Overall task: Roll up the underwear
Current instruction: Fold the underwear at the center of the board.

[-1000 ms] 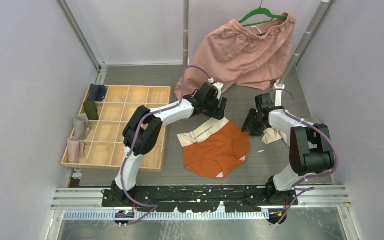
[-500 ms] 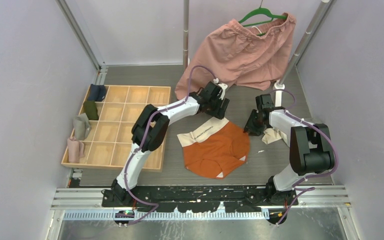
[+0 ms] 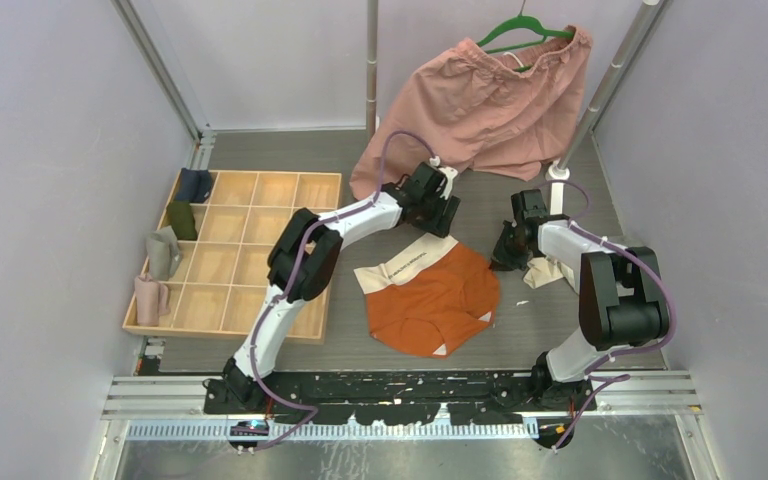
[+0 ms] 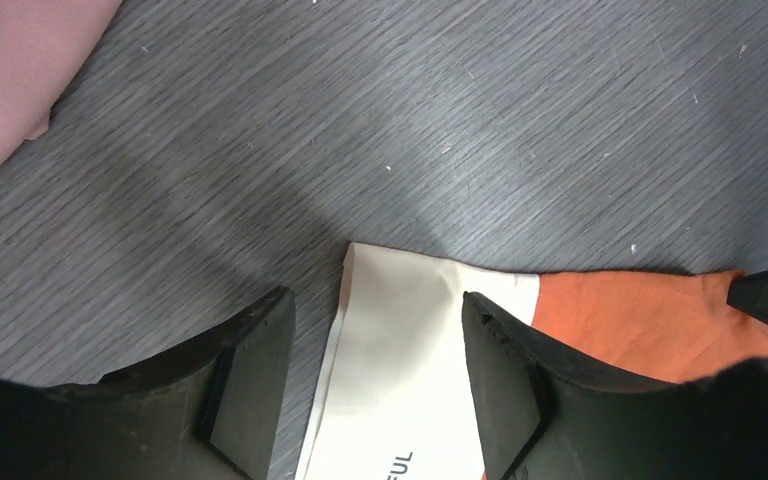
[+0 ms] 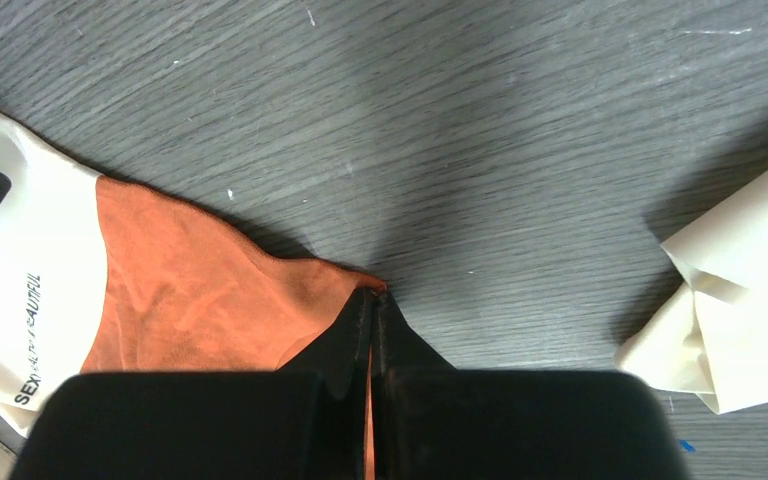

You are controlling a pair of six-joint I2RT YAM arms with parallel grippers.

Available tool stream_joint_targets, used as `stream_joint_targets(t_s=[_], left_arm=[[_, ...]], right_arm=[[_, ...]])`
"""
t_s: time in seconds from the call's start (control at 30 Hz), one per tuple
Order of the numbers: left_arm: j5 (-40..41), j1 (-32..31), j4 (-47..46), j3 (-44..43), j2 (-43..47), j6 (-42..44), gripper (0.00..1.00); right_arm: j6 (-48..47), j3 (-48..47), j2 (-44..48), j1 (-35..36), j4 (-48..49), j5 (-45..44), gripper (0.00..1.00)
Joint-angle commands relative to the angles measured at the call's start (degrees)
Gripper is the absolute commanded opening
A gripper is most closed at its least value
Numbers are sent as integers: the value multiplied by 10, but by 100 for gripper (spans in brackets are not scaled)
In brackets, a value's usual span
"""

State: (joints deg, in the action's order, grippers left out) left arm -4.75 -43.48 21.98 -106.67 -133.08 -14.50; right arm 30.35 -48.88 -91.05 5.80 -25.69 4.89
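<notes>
I read both arms as identical, left arm (image 3: 355, 222) and right arm (image 3: 565, 240) in white link shells, bulky black joint housings, purple cable (image 3: 397, 134) looped along each, black base mounts (image 3: 228, 385), left end effector (image 4: 375, 300) with wedge-shaped matte black fingers (image 4: 250, 370), right end effector (image 5: 373, 300) likewise black

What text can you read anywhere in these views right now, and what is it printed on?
"SEX", then blurred letters, then "BEAUTIFUL": on the cream-white waistband of the rust-orange cloth underwear, right wrist view.
"FUL": same waistband, left wrist view; the rest is cut off by the frame edge.
Top view: the waistband's print is too small to read.
No other text is visible.
</notes>
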Motion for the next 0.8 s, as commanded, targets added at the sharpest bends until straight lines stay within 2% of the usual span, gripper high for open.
stream_joint_targets(t_s=[0.0, 0.17, 0.37, 0.77], left_arm=[[-11, 2, 11, -28, -11, 7, 62], [-4, 2, 25, -53, -29, 13, 59], [-12, 2, 40, -71, -42, 18, 41], [-30, 2, 26, -64, -49, 16, 15]], right_arm=[[-2, 7, -8, -1, 4, 6, 1], [-5, 8, -5, -1, 1, 6, 1], [-6, 7, -2, -1, -1, 3, 1], [-4, 8, -3, -2, 3, 2, 1]])
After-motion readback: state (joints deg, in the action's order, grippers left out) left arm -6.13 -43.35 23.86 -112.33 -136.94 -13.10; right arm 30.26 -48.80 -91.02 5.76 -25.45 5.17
